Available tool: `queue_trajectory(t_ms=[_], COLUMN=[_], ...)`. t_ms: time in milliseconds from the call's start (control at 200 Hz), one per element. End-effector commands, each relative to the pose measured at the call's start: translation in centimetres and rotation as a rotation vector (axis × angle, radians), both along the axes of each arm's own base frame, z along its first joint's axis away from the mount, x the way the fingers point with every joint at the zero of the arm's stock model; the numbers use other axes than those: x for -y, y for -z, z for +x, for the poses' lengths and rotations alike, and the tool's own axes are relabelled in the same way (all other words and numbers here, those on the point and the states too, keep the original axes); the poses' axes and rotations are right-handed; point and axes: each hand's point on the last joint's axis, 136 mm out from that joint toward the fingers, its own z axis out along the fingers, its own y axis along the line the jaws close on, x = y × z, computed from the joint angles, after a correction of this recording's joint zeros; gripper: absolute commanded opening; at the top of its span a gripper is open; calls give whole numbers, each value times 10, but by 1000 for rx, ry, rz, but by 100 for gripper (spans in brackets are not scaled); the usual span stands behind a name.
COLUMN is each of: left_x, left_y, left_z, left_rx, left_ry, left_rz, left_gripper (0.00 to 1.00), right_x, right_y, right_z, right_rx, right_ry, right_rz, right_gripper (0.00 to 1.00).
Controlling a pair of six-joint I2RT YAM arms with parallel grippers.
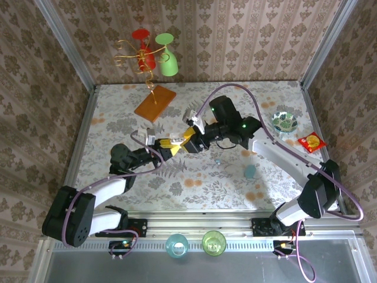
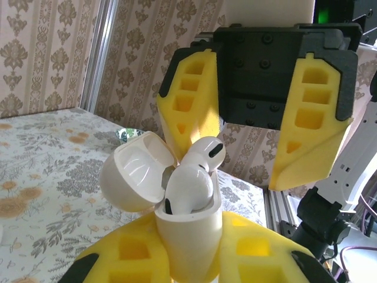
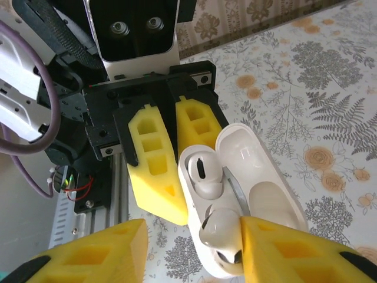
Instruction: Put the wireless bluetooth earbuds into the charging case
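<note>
Above the middle of the floral table (image 1: 112,118), the two grippers meet tip to tip. The left gripper (image 1: 167,145) is clamped on the lower body of the white charging case (image 2: 188,247) and holds it upright, clear of the table. The hinged lid (image 2: 132,171) is swung open to one side. Two glossy white earbuds (image 2: 187,187) sit in the mouth of the case; the nearer one lies low, while the farther earbud (image 2: 205,154) stands higher and tilts up past the rim. The right gripper (image 2: 235,160) hangs over the case with its jaws parted and grips nothing. One yellow finger (image 2: 191,100) stands just behind the raised earbud, touching it or nearly so, and the other finger (image 2: 309,124) is well to the side. On the table, a small pale blue piece (image 1: 250,171) lies to the right of the grippers, near the right forearm. An orange-brown board (image 1: 155,104) lies toward the back, with a gold wire stand (image 1: 147,56) bearing red and green cups behind it. A patterned dish (image 1: 284,122) and a red packet (image 1: 311,142) lie at the right edge.
</note>
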Motion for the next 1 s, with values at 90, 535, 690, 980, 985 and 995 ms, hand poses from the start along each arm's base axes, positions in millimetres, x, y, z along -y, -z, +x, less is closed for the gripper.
queue_trajectory(t_ms=[90, 535, 690, 980, 985, 995], left_x=[-2, -4, -6, -11, -12, -12], left_y=[-24, -12, -9, 9, 10, 10], left_z=[5, -1, 7, 30, 30, 31], left_rx=[129, 239, 250, 332, 332, 336], left_ry=[-25, -45, -87, -220, -222, -226], left_rz=[-32, 8, 16, 95, 97, 100], left_gripper=[0, 0, 0, 0, 0, 0], right_x=[12, 17, 15, 23, 23, 24], right_y=[-18, -32, -25, -12, -12, -10], right_z=[7, 29, 25, 29, 30, 31], right_rx=[23, -83, -130, -157, -157, -160], right_ry=[136, 326, 343, 564, 570, 584], right_rz=[36, 52, 22, -65, -68, -75], right_gripper=[51, 59, 55, 28, 28, 26])
